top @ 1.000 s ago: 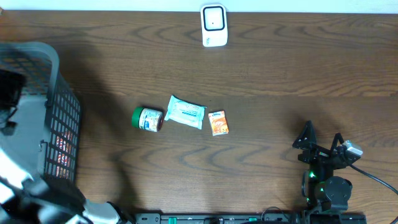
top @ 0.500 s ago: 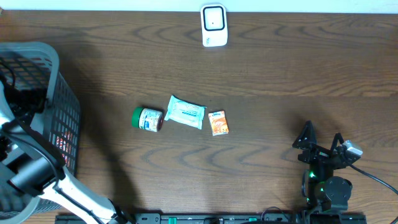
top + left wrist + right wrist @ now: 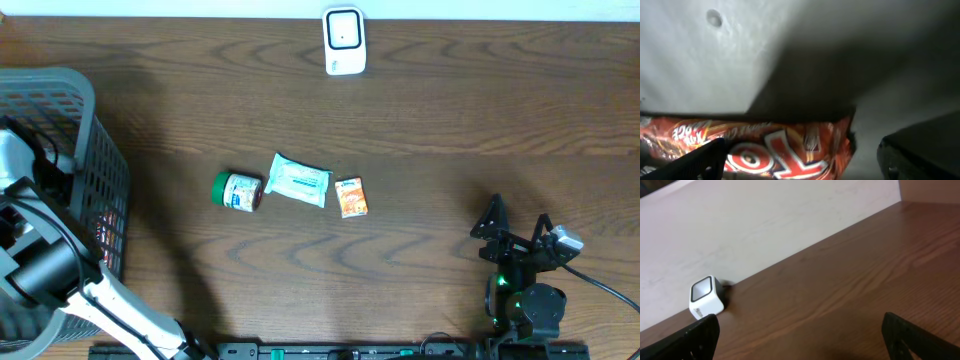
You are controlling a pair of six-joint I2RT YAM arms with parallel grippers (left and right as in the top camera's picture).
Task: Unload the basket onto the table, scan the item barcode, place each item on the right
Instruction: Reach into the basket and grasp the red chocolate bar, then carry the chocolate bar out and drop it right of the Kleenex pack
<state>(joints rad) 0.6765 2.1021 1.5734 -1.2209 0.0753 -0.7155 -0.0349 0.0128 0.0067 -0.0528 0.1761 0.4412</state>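
Note:
My left gripper (image 3: 805,167) is down inside the grey mesh basket (image 3: 100,170) at the table's left edge. It stands open, its dark fingers (image 3: 697,160) on either side of a red-orange snack packet (image 3: 765,145) just below, apart from it. Red shows through the basket's mesh (image 3: 100,240) in the overhead view. The white barcode scanner (image 3: 343,40) stands at the far middle of the table and also appears in the right wrist view as the scanner (image 3: 705,297). My right gripper (image 3: 516,226) rests open at the near right, holding nothing.
On the table's middle lie a green-lidded jar (image 3: 236,191), a white and teal pack (image 3: 299,181) and a small orange box (image 3: 351,197). A pale wall (image 3: 765,225) runs behind the scanner. My left arm (image 3: 45,265) leans over the basket's near rim.
The left arm has swung over the basket and its wrist has gone down inside. The right arm and the things on the table have not moved.

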